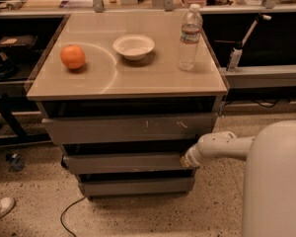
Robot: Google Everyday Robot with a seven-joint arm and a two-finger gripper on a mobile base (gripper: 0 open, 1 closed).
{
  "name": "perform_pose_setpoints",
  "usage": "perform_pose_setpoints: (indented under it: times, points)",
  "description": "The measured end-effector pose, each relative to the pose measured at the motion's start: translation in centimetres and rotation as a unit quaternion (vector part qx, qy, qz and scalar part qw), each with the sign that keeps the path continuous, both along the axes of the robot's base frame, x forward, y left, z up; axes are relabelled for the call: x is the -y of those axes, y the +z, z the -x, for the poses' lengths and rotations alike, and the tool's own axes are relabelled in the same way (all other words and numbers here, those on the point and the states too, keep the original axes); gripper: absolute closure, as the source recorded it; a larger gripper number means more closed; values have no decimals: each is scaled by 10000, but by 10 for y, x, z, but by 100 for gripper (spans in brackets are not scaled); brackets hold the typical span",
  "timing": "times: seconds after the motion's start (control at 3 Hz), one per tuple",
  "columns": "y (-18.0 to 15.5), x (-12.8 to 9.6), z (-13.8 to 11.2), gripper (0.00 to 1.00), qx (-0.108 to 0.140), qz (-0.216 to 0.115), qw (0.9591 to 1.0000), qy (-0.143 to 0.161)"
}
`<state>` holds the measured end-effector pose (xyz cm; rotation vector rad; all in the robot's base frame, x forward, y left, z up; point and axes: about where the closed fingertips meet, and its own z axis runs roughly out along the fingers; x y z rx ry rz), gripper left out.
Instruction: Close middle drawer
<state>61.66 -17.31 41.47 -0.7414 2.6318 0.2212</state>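
Gripper [186, 160] at right end of the middle drawer [123, 163] front, seemingly touching it. Dark gap showed above that front. Top drawer [128, 128] bore white scratches; bottom drawer [135, 186] plain. On the cabinet top [153, 80]: orange [72, 57] left, bowl [133, 46] centre, water bottle [190, 37] upright at right. Shoe [0, 208] on floor, lower left.

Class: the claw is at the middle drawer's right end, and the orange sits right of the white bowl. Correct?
No. The camera view shows the round orange fruit left of the shallow white bowl. The claw is at the right end of the plain grey-brown wooden middle drawer.
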Motion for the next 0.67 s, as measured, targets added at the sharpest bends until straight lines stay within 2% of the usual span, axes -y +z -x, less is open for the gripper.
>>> perform_pose_setpoints:
  times: [0.33, 0.67]
  points:
    - [3, 2, -1, 100, 65, 19, 10000, -21]
    - [-2, 13, 21, 100, -241, 69, 9997, -69]
